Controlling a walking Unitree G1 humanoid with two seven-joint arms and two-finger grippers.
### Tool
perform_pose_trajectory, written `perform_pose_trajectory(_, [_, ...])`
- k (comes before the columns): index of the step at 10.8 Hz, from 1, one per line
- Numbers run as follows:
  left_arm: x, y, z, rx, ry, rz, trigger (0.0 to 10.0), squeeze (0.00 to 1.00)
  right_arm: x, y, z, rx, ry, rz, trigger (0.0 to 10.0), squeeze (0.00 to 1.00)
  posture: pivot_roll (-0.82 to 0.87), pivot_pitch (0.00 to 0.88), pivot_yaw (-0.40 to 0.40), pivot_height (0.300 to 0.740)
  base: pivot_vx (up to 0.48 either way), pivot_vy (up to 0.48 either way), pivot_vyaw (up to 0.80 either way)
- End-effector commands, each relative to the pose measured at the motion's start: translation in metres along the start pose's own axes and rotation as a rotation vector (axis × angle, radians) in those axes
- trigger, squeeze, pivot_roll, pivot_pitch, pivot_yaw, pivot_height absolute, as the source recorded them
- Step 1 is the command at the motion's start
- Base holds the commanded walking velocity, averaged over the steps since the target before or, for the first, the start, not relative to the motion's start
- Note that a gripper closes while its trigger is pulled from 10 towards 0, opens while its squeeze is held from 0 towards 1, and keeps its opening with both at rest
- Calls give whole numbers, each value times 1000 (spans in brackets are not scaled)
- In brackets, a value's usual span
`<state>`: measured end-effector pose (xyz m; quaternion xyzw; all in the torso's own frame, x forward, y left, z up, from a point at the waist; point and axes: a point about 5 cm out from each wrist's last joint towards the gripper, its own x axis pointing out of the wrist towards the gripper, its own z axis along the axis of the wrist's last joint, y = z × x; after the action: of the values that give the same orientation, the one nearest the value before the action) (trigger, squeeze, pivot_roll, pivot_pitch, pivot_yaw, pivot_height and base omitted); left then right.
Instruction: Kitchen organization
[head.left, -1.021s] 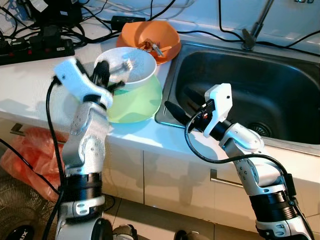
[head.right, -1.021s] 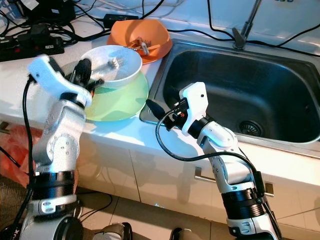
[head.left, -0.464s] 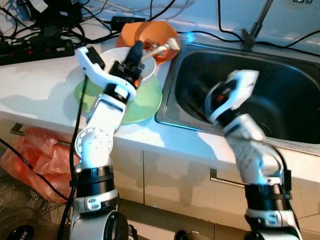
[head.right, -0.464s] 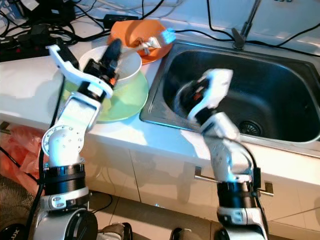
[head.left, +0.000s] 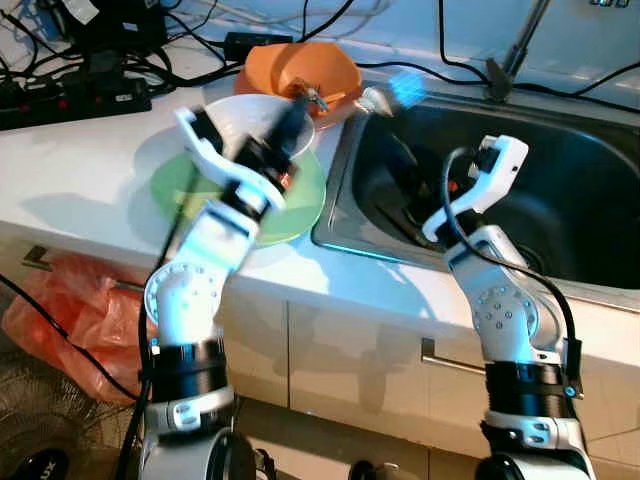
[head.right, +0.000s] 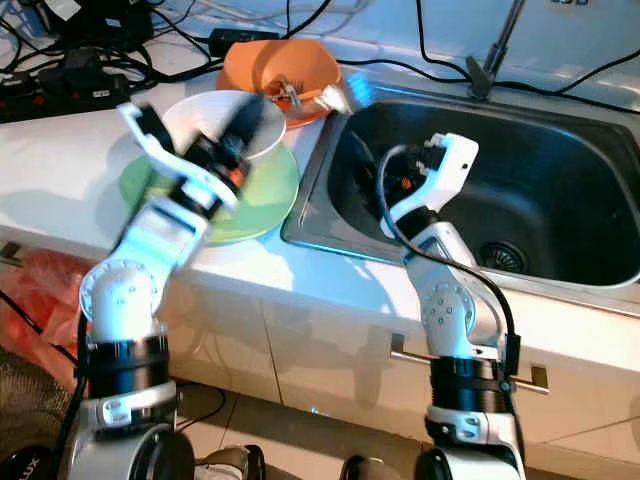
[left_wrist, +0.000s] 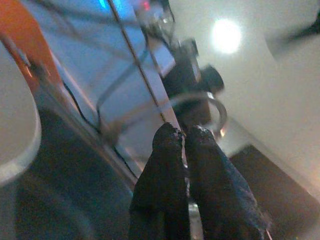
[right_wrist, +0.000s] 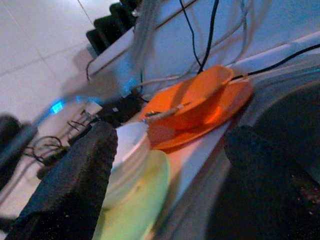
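Observation:
My left gripper (head.left: 293, 115) is above the white bowl (head.left: 236, 116), shut on a thin utensil (head.left: 388, 94) whose blurred, blue-tipped end reaches over the sink's (head.left: 560, 190) left rim. The white bowl sits on a green plate (head.left: 300, 195). Behind them is an orange bowl (head.left: 300, 62) with a metal utensil (head.left: 312, 96) in it. My right gripper (head.left: 400, 185) is above the sink's left side, open and holding nothing. Its wrist view shows both fingers (right_wrist: 75, 175) spread wide, with the orange bowl (right_wrist: 200, 102) and white bowl (right_wrist: 131, 145) between them.
Black cables and power strips (head.left: 75, 95) lie at the back left of the white counter (head.left: 70, 170). A tap stem (head.left: 515, 50) rises behind the sink. An orange bag (head.left: 50, 315) lies on the floor at the left, beside the cabinet fronts (head.left: 350, 350).
My left arm has swung the utensil up out of the white bowl and rightwards over the sink's edge. The right arm has turned so that its gripper points towards the bowls.

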<state>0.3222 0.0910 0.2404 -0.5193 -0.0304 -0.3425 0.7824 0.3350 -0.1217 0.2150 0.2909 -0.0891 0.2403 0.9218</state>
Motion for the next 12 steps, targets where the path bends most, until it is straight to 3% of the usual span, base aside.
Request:
perform_pose_trajectory(1, [1, -7, -10, -31, 53, -58, 0, 0, 1, -2, 2, 32, -4, -10, 10000, 0, 88, 114, -27, 740, 0, 0, 0])
perform_pose_trajectory(5, [-8, 2, -14, -38, 85, -32, 0, 0, 1, -5, 13, 95, -59, -6, 10000, 0, 88, 112, -32, 740, 0, 0, 0])
perform_pose_trajectory(7, [-7, 14, 3, -32, -10, 43, 0, 0, -3, -10, 15, 83, -48, -8, 10000, 0, 88, 112, -32, 740, 0, 0, 0])
perform_pose_trajectory(9, [-9, 20, 9, -34, -22, 64, 0, 0, -8, -15, 19, 98, -56, -11, 10000, 0, 85, 109, -28, 740, 0, 0, 0])
perform_pose_trajectory(12, [-8, 16, 2, -37, 18, 37, 0, 0, -10, -13, 23, 132, -63, 22, 10000, 0, 86, 112, -26, 740, 0, 0, 0])
